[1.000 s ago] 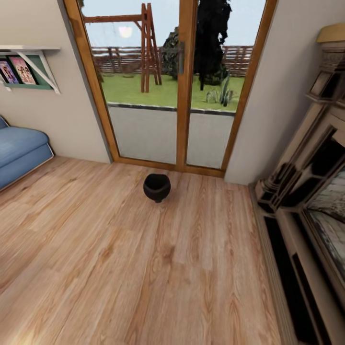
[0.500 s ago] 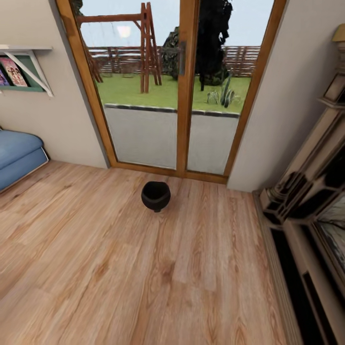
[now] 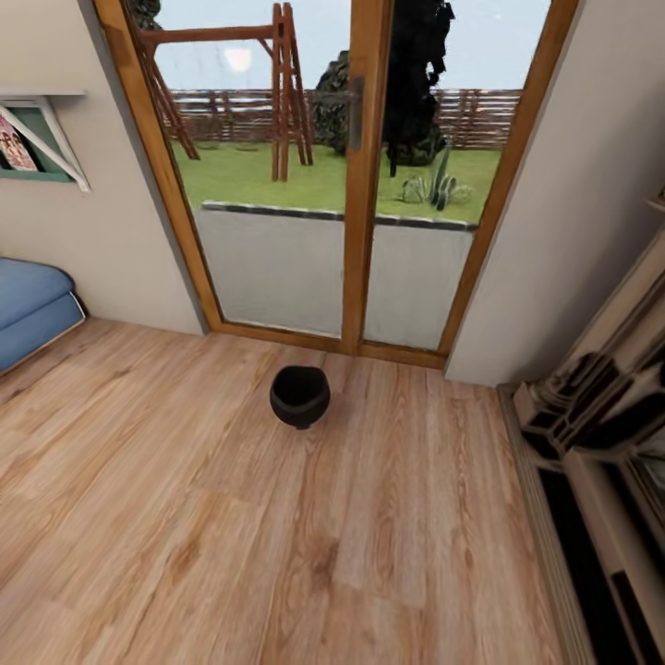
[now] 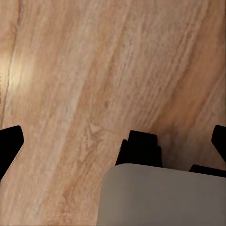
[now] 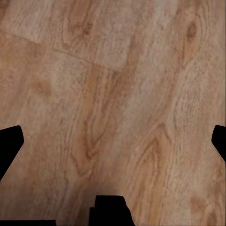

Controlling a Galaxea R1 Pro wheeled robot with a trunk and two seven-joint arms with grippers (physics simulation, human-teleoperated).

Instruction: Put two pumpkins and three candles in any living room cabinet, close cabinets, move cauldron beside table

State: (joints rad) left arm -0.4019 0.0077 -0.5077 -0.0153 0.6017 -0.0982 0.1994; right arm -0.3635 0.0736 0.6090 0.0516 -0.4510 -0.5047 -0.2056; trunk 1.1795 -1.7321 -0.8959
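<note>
The cauldron (image 3: 299,396), a small round black pot, stands upright on the wooden floor just in front of the glass doors. In the left wrist view, my left gripper (image 4: 114,143) hangs open over bare floorboards, its dark fingertips (image 4: 10,141) far apart at the picture's edges with nothing between them. My right gripper (image 5: 114,141) is also open over bare floor, holding nothing. The pumpkins, candles, cabinet and table are out of view.
Wood-framed glass doors (image 3: 362,185) close off the far side. A blue sofa (image 3: 28,309) sits at the left under a wall shelf (image 3: 37,139). The ornate fireplace (image 3: 600,443) runs along the right. Open floor lies between me and the pot.
The whole head view has shifted: the camera has moved closer to the doors, so the cauldron appears lower and slightly larger. The cauldron itself has not moved.
</note>
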